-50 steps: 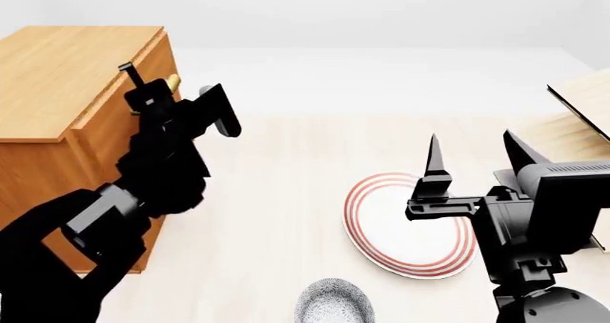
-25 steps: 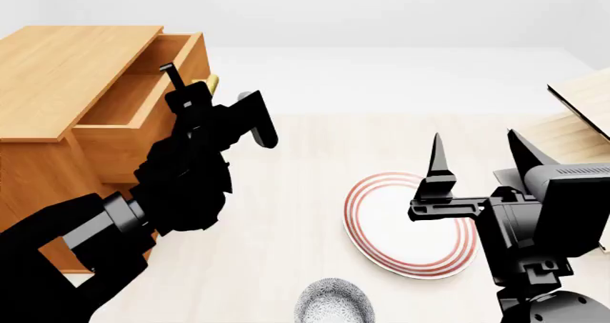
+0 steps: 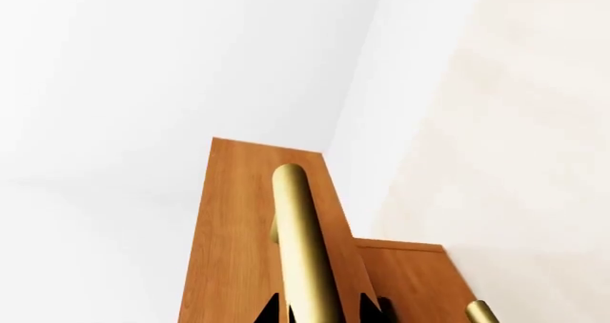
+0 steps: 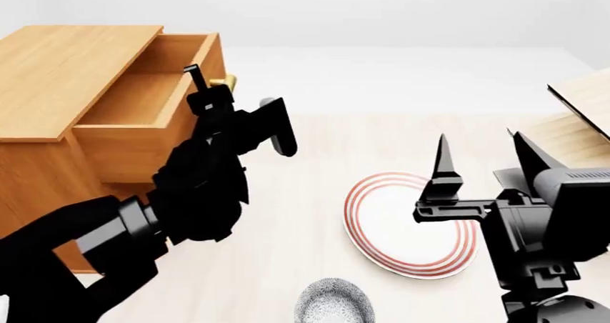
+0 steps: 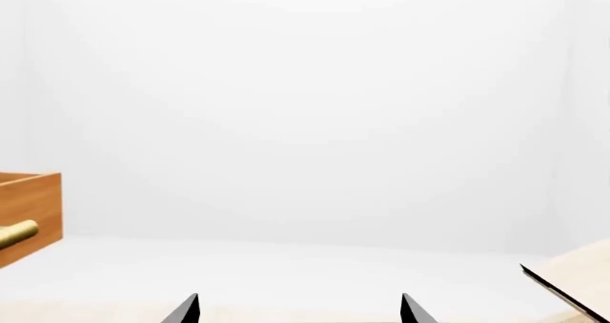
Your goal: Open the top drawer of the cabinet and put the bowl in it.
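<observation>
Top drawer [image 4: 143, 101] further out, handle still visible.

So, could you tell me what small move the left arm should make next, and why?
Probably one more short pull outward. The left gripper is closed on the brass handle and the top drawer stands partly out. A little wider would ease dropping the bowl in; it sits untouched near the plate.
</observation>
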